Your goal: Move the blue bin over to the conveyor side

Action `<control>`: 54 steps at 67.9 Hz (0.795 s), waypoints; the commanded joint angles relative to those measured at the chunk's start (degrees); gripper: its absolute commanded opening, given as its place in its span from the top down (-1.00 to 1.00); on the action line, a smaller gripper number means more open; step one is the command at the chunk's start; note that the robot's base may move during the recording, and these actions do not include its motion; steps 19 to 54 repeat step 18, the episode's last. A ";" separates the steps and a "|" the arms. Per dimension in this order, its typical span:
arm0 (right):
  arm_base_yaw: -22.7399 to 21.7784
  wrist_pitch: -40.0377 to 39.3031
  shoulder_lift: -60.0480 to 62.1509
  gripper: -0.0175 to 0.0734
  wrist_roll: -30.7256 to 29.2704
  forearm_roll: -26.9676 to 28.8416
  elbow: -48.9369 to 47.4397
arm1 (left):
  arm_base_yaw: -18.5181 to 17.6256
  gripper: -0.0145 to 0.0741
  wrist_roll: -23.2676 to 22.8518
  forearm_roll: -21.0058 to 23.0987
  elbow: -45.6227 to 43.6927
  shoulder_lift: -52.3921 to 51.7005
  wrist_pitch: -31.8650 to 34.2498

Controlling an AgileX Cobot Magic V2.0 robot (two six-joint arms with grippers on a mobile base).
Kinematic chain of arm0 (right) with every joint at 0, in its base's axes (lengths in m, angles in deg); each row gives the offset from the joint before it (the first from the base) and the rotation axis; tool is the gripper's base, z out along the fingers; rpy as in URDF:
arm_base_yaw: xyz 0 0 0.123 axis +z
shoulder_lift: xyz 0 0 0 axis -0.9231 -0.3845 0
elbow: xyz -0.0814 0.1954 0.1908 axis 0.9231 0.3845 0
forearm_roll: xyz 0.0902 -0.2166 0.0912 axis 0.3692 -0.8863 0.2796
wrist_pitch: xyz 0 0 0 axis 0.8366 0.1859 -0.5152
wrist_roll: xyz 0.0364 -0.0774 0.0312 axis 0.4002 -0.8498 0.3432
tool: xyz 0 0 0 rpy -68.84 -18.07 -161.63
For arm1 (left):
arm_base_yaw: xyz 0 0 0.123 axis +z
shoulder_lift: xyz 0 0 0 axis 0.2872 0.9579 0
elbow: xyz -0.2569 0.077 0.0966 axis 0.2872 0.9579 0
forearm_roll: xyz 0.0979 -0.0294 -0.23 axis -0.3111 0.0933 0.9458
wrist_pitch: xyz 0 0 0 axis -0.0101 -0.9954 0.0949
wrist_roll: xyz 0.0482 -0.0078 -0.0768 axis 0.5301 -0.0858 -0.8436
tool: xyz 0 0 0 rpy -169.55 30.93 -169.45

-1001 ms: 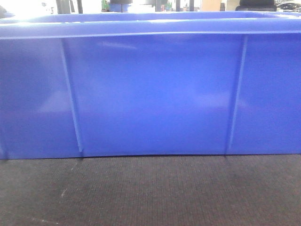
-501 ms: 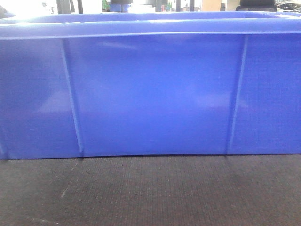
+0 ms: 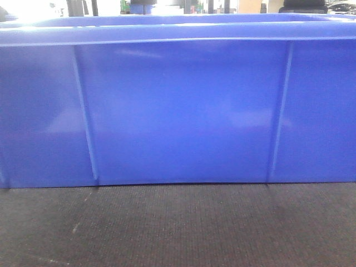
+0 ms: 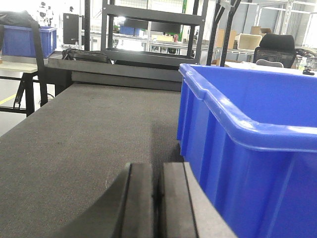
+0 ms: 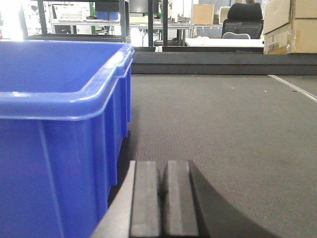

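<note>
The blue bin (image 3: 178,111) fills the front view, its long ribbed wall facing me as it stands on the dark woven conveyor (image 3: 178,228). My left gripper (image 4: 158,171) is shut and empty, low over the conveyor (image 4: 84,129) just left of the blue bin (image 4: 237,148). On the opposite side, my right gripper (image 5: 162,168) is likewise shut on nothing, low over the conveyor (image 5: 223,119) beside the right end wall of the blue bin (image 5: 64,148). Whether either gripper touches the bin is unclear.
Black shelving (image 4: 148,29) and a raised dark ledge (image 4: 119,69) stand past the belt's far end. Another blue tote (image 4: 27,39) sits on a table at far left. An office chair (image 5: 242,20) and cardboard boxes (image 5: 290,25) stand behind the belt.
</note>
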 commanded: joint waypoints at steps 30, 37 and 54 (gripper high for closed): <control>-0.37 -0.95 0.22 0.77 -0.24 -0.55 -0.06 | 0.37 0.69 0.18 0.00 -0.11 -0.24 0.97; -0.37 -0.95 0.22 0.77 -0.24 -0.55 -0.06 | 0.37 0.69 0.18 0.00 -0.11 -0.24 0.97; -0.37 -0.95 0.22 0.77 -0.24 -0.55 -0.06 | 0.37 0.69 0.18 0.00 -0.11 -0.24 0.97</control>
